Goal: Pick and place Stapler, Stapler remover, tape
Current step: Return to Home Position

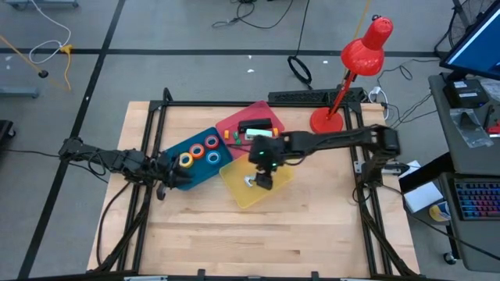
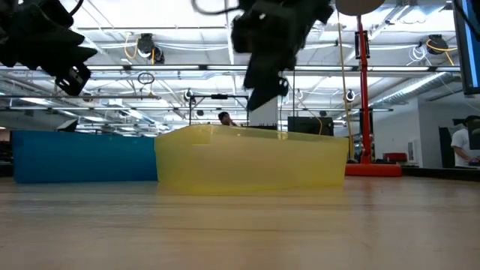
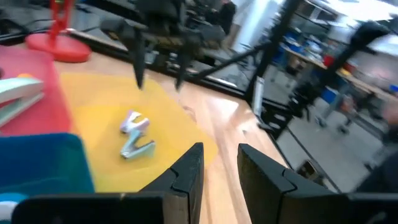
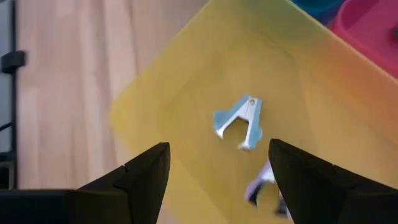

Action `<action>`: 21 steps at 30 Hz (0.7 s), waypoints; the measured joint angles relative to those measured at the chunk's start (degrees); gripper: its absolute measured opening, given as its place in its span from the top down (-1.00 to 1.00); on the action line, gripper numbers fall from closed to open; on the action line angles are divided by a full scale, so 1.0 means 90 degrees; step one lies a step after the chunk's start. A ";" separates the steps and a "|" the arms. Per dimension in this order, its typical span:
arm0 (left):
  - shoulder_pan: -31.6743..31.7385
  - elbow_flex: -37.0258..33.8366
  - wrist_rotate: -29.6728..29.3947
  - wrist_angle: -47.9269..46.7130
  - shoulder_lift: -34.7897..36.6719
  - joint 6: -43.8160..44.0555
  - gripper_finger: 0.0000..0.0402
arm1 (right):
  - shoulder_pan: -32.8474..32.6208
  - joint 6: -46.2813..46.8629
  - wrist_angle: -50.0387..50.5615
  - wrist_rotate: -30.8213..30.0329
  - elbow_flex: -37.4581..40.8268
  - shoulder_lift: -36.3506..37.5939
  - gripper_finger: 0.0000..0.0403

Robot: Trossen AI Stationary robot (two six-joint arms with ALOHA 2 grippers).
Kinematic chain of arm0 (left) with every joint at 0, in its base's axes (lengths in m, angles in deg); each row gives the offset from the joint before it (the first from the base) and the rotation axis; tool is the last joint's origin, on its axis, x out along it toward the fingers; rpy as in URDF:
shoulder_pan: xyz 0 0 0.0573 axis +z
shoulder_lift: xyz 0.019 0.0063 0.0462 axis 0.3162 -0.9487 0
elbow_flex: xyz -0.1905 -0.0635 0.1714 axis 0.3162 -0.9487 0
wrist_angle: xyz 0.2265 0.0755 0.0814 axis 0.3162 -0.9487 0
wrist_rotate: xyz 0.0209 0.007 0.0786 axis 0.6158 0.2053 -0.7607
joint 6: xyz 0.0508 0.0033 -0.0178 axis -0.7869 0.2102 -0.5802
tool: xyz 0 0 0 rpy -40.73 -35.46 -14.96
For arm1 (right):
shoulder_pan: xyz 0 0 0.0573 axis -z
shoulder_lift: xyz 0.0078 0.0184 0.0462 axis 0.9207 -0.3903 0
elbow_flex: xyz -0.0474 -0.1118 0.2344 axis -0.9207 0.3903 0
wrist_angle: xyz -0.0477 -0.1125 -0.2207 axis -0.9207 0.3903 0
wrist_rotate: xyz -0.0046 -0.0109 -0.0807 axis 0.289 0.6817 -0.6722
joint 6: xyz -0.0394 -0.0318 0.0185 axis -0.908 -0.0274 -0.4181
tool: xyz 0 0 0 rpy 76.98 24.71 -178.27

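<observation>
Overhead, the right pincer hung above the yellow bin near the middle of the desk, its arm reaching in from the right edge. In the right wrist view its two dark fingers stood wide apart and held nothing. Between them, down on the bin's floor, lay the light blue staple remover. The purple staple remover lay just beside it, blurred and partly cut off by one finger. From desk height, this pincer hovered clear of the yellow bin's rim rather than inside it.

The left pincer sat at the left corner of the blue bin. In its own wrist view its fingers were parted by only a narrow gap and gripped nothing.

The tape was in the blue bin as four rolls close together: the yellow roll, the orange roll, the red roll and the blue roll. Behind it the pink bin held a dark stapler, with other items beside it that the right arm partly covered. All three bins stood close together, their corners touching or nearly so. A red lamp stood at the far right corner of the desk.
</observation>
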State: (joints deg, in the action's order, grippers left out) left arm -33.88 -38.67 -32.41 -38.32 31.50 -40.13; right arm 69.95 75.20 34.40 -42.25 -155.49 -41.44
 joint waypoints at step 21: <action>0.0000 0.0000 0.0131 -0.0237 0.0006 -0.0599 0.52 | 0.0062 0.0727 -0.1786 -0.1001 0.5730 0.7128 -0.31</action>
State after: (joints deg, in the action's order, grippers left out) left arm -33.88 -38.67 -31.23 -40.45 31.55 -45.52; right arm 70.51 81.75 18.33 -51.26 -103.92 22.70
